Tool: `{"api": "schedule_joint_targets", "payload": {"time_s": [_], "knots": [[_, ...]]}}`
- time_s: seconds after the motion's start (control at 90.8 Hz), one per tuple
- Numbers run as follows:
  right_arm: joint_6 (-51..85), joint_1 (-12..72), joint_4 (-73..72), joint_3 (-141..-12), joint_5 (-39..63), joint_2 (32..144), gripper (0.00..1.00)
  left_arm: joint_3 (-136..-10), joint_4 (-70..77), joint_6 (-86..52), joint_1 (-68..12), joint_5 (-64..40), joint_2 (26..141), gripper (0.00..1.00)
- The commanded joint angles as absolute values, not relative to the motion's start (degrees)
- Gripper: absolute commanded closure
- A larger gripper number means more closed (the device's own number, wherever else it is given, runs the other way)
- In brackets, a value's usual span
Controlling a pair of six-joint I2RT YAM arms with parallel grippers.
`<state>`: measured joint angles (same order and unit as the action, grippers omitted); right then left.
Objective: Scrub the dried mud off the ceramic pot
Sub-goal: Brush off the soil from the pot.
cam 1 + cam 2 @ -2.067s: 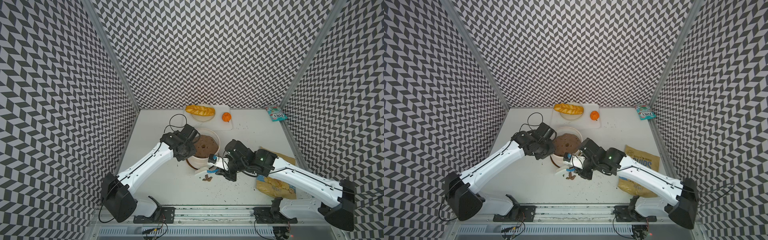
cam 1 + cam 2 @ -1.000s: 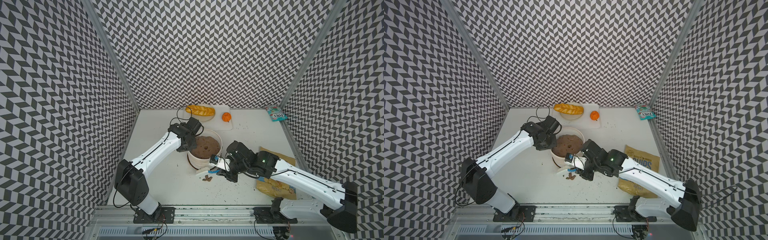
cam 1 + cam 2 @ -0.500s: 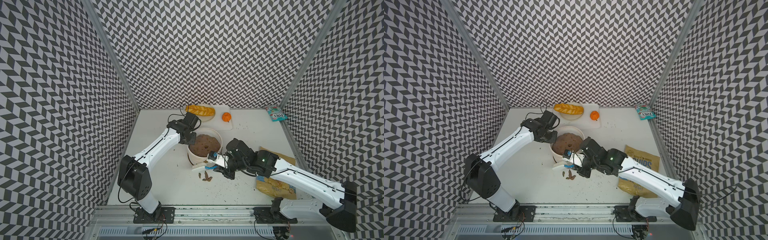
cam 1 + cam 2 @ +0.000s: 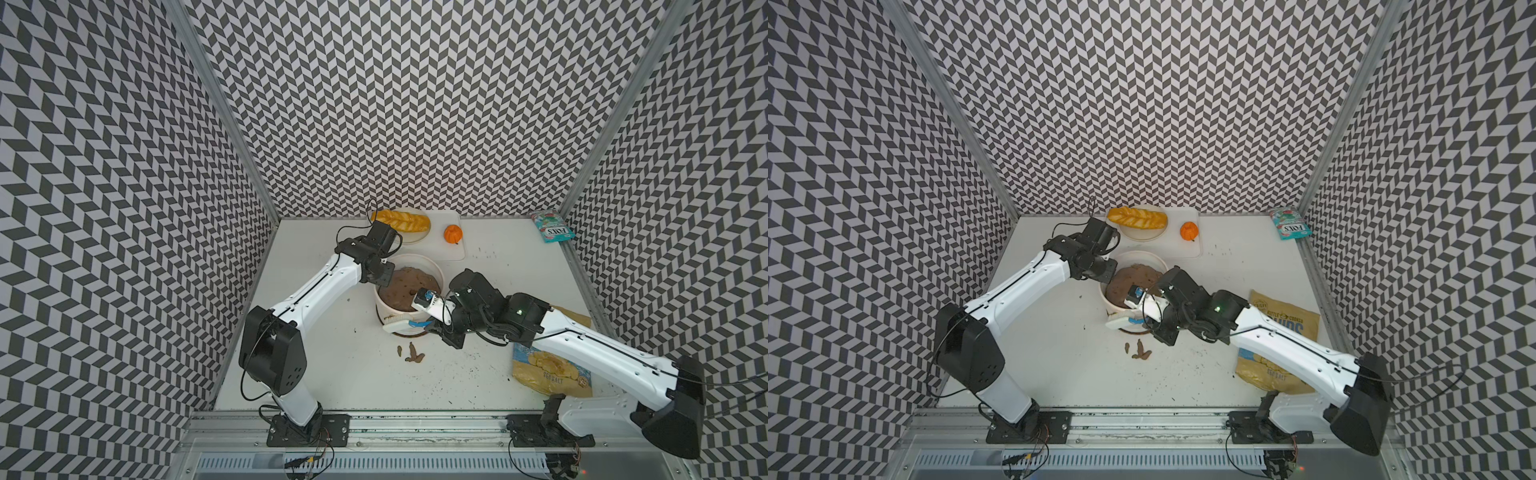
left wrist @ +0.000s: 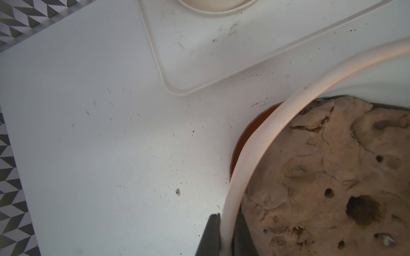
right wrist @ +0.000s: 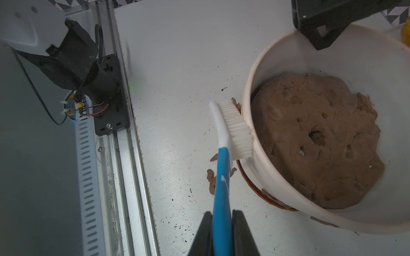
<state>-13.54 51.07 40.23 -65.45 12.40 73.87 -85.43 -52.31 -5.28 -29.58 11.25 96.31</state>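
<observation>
Bristles [image 6: 237, 128] are pressing against the ceramic pot [image 6: 332, 62] — we are clamping the brush [image 6: 221, 172] in the right gripper [image 6: 223, 213], the left gripper [image 5: 226, 223] pinching the pot's rim to steady it; dried mud [image 6: 211, 177] is lying just beside it.

The ceramic pot [image 4: 419, 258] stands at the middle of the table [image 4: 311, 332] on a saucer [image 6: 255, 189], soil [image 4: 405, 286] in it, a brush [image 4: 399, 326] against its near wall (bristles touching, just under the rim), dried mud [image 4: 414, 354] just before it. Behind it a board [image 4: 440, 249] bears a plate [image 4: 409, 237] with a loaf [image 4: 403, 220] at left, a round fruit [image 4: 453, 233] at right. A crisp bag [image 4: 548, 374] lies front right, a sweet packet [image 4: 552, 226] back right.
</observation>
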Motion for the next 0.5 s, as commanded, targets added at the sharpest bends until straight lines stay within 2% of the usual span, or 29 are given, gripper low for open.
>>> {"api": "schedule_joint_targets", "payload": {"time_s": [0.0, 0.264, 0.485], "knots": [[-9.5, 48.3, 38.9, -65.2, 5.8, 73.9, 1.0, -84.8, -52.1, -1.0, -29.1, 9.9, 99.1, 1.0], [-5.8, 47.6, 40.1, -59.8, 4.2, 72.1, 1.0, -85.2, -51.7, 0.9, -27.8, 7.7, 99.8, 1.0], [-7.1, 48.5, 41.2, -59.1, 9.8, 70.9, 1.0, -85.5, -51.5, 1.4, -27.6, 6.5, 99.9, 1.0]]}}
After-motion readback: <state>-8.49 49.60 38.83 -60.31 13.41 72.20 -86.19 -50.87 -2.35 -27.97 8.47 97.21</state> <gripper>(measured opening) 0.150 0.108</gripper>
